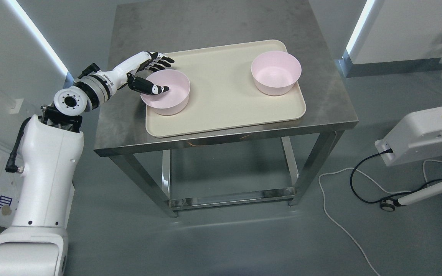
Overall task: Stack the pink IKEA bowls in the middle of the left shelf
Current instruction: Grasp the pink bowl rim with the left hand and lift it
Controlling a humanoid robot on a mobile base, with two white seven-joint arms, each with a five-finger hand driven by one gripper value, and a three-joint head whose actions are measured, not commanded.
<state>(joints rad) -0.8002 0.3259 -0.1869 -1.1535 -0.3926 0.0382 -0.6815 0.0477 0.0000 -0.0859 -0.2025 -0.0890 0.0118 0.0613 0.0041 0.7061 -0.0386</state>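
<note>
Steel table (332, 103), left hand (148, 73) open around upright bowl (166, 92) (rim)

left hand (148, 73) is open around the near pink bowl's (171, 96) rim on the tray (221, 115).

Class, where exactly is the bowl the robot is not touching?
In the head view, that pink bowl sits at the tray's far right corner, apart from the left hand and the other bowl.

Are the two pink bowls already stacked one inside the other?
No, the left bowl and the right bowl stand apart at opposite ends of the tray.
</note>
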